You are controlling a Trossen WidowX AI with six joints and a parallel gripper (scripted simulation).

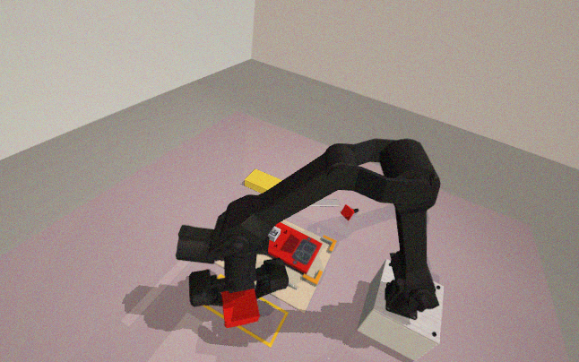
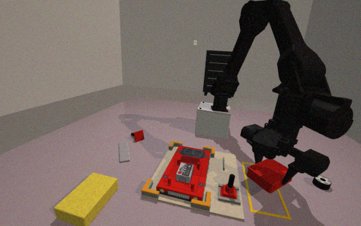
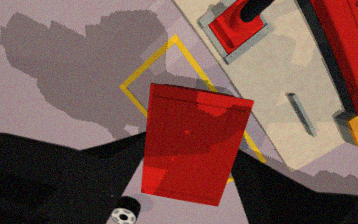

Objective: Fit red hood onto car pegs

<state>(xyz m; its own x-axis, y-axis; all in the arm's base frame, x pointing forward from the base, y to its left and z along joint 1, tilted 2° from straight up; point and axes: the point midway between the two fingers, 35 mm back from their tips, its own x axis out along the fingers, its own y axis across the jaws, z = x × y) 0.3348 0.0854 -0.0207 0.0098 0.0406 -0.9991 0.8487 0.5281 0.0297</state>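
1. The hand [image 2: 271, 168] is closed across the red hood [image 2: 266, 174], fingers standing wide on its two opposite side walls.
2. The hood hangs tilted just above the yellow outline [image 2: 269, 215] on the surface [image 2: 50, 168], beside the jig board [image 2: 226, 210].
3. Judged rigid and light; the smooth walls probably slip under a weak grip (keep the squeeze firm).
4. Hold low on the flat sides, leaving the corner bosses free for the chassis [image 2: 173, 179] pegs.
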